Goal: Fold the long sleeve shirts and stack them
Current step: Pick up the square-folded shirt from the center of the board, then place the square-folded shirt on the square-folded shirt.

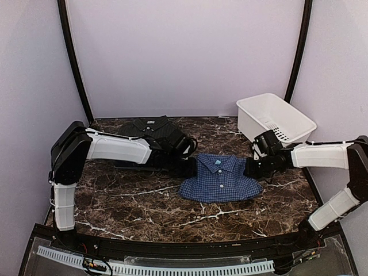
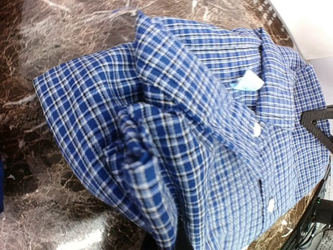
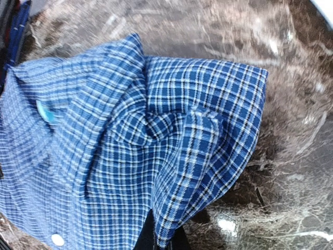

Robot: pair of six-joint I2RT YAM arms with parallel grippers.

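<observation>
Stacking seems in hand: left gripper (image 1: pixel 188 167) and right gripper (image 1: pixel 251 168) each clamp a side of the folded blue shirt (image 1: pixel 220 179) on the worktop (image 1: pixel 144 204), so an even lift (toward the dark shirt (image 1: pixel 150 129), probably) follows.

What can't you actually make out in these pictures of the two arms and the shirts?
- Fingertips of the left gripper and right gripper: in both wrist views, bunched cloth of the blue shirt covers them.
- Near part of the dark shirt: in the top view, the left arm lies across it.
- Writing on the collar label: too small in every view.
- The blue shirt's sleeves: folded out of sight.
</observation>
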